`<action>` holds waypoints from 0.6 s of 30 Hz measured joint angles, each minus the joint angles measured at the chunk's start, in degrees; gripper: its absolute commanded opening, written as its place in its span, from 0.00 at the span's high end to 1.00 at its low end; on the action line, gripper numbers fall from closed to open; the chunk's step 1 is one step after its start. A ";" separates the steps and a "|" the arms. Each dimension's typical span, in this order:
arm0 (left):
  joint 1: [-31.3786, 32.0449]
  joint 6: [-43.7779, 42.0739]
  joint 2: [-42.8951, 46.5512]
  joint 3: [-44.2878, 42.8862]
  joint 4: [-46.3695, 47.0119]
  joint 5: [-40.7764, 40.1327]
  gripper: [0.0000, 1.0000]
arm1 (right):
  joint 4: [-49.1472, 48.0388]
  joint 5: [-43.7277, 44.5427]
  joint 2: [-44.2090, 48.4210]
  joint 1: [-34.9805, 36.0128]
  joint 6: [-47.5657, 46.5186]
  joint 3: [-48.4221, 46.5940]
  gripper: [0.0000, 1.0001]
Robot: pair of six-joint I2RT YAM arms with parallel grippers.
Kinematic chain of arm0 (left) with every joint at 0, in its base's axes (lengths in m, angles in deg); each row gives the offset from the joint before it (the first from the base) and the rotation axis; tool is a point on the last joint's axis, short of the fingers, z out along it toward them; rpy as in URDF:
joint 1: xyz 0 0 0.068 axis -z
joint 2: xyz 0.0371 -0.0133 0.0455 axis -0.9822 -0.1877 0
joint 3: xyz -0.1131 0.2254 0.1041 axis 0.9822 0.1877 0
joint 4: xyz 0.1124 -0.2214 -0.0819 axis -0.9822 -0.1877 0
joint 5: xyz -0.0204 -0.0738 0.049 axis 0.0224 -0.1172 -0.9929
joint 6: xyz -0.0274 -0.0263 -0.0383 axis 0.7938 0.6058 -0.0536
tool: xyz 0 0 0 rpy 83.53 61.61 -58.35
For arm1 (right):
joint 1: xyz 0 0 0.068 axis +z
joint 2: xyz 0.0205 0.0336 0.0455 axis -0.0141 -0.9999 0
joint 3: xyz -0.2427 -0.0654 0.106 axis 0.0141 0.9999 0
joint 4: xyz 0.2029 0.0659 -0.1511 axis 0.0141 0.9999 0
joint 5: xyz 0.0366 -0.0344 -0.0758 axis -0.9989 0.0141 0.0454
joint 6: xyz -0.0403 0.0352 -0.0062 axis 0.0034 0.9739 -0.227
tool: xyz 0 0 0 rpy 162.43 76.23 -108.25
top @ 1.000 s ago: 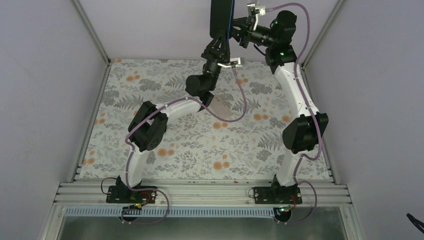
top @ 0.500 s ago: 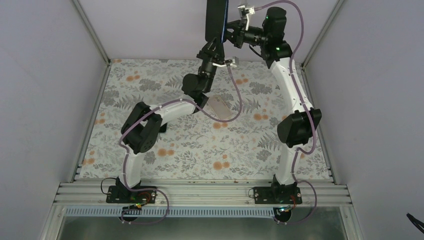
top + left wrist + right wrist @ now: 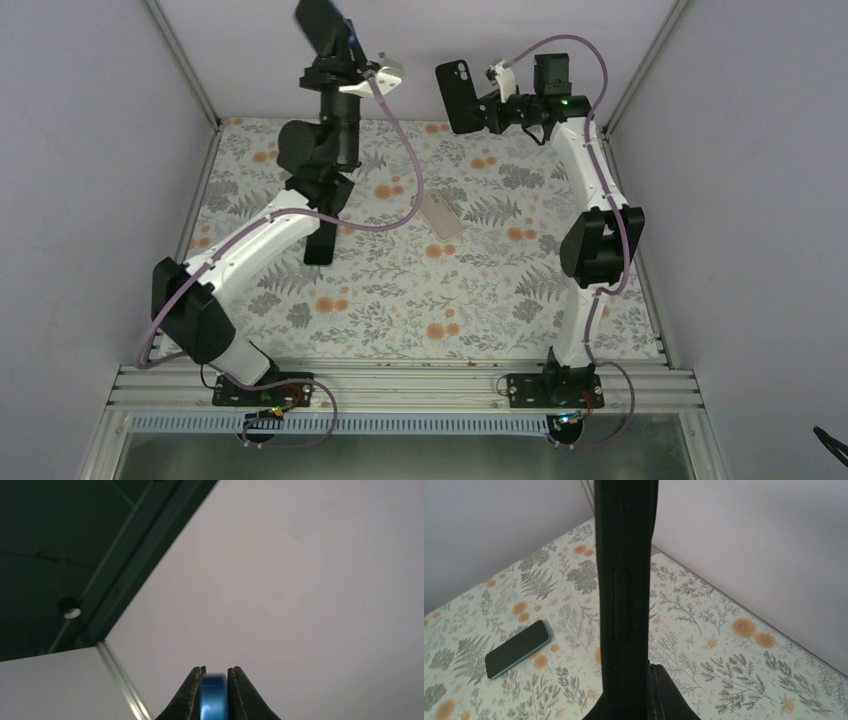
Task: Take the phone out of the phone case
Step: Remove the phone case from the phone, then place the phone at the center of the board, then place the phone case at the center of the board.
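Observation:
My left gripper (image 3: 335, 55) is raised high at the back left, shut on the phone (image 3: 318, 22), a dark slab tilted up and to the left. In the left wrist view the phone's blue edge (image 3: 214, 700) sits clamped between the two black fingers of the left gripper (image 3: 214, 672). To the right, apart from it, my right gripper (image 3: 487, 108) is shut on the black phone case (image 3: 456, 95), which is held upright with its camera cutout showing. In the right wrist view the phone case (image 3: 624, 555) stands edge-on in the right gripper (image 3: 634, 675).
A second phone (image 3: 518, 649) with a teal rim lies flat on the floral table cloth (image 3: 400, 290), seen from above as a black rectangle (image 3: 443, 215). Grey walls (image 3: 90, 200) close in the left, back and right sides.
The phone and case were together at the top centre. Now my left arm has swung left with the phone, and my right gripper has dropped a long way with the case alone.

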 measured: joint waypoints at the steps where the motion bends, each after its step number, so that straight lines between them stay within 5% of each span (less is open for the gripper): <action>1: -0.09 -0.48 1.01 0.07 0.46 -0.35 0.89 | 1.03 -0.04 0.02 0.00 -1.14 0.15 0.97; 10: 0.46 -2.86 5.57 12.39 -4.72 -2.51 0.98 | 6.78 -4.50 4.87 -2.60 -8.81 10.23 0.97; 18: 0.52 13.05 11.91 18.16 -23.85 -3.89 0.98 | 11.78 -11.15 10.67 -13.05 -13.81 17.77 0.97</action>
